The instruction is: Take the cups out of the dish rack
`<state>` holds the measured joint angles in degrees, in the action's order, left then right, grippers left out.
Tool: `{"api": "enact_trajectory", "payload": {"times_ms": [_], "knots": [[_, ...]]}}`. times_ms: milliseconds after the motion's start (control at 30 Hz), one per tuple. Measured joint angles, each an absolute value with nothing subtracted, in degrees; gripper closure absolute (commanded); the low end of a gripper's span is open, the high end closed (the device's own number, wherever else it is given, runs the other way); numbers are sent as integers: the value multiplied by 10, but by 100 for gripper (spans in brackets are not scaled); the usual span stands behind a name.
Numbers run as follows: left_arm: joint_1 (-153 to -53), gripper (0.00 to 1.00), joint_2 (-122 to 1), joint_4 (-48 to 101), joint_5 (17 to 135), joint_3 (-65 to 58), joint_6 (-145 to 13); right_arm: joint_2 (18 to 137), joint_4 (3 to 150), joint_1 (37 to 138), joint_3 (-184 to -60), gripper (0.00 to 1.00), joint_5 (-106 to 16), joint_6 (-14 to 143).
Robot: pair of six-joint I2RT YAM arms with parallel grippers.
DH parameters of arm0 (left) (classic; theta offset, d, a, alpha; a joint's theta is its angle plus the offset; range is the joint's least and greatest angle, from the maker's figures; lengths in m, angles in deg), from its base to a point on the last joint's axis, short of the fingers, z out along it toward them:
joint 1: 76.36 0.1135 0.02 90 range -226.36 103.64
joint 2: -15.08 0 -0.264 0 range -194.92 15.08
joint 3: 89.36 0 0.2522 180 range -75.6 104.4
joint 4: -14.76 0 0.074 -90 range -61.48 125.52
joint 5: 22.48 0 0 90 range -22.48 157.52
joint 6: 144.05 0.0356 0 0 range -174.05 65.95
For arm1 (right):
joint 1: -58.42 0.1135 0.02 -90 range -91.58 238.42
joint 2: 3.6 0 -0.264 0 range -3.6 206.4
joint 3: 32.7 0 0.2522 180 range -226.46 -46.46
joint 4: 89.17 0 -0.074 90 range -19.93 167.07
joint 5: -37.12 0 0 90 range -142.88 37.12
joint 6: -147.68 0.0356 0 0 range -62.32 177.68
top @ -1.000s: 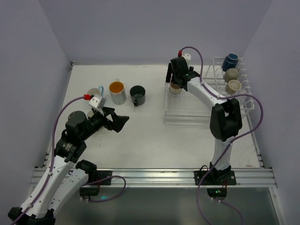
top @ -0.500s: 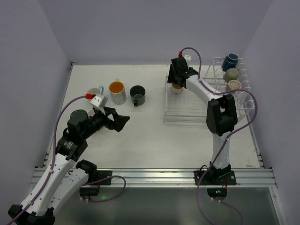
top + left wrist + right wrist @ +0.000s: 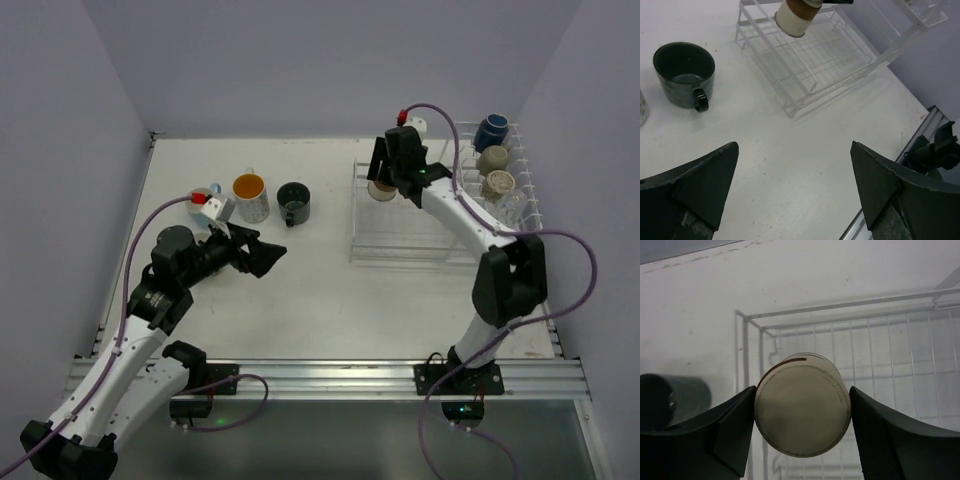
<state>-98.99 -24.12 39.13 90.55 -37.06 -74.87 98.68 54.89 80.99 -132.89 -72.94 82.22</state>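
Observation:
My right gripper (image 3: 381,186) is shut on a beige-brown cup (image 3: 802,411), held bottom-out above the far left corner of the white dish rack (image 3: 400,240). The cup also shows in the left wrist view (image 3: 796,15). The rack's taller basket holds a navy cup (image 3: 491,131), a pale green cup (image 3: 492,158) and a beige cup (image 3: 499,183). On the table stand a light blue cup (image 3: 208,193), a white patterned cup with orange inside (image 3: 250,197) and a black cup (image 3: 294,202). My left gripper (image 3: 262,254) is open and empty over the table, in front of these cups.
The metal rail (image 3: 330,377) runs along the near table edge. Grey walls (image 3: 60,150) close in the table on the left, far and right sides. The black cup (image 3: 685,73) stands just ahead of my left gripper in its wrist view.
My right gripper has lifted the beige-brown cup a little and shifted right over the rack's corner. My left gripper has edged slightly to the right.

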Motion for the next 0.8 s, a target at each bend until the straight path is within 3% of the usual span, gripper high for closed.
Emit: {"api": "enact_trajectory", "payload": {"times_ms": [233, 367, 567, 800], "knots": [[-991, 13, -268, 249, 986, -390, -859, 688, 678, 851, -1136, 71, -589, 874], [-1000, 19, -296, 147, 1021, -428, -946, 578, 773, 885, -1024, 71, -471, 943], [-1038, 24, -307, 53, 1029, -465, -1038, 540, 879, 918, -916, 71, -350, 1056], [-1066, 32, -315, -6, 1022, -465, -1075, 549, 973, 939, -881, 71, -286, 1147]]}}
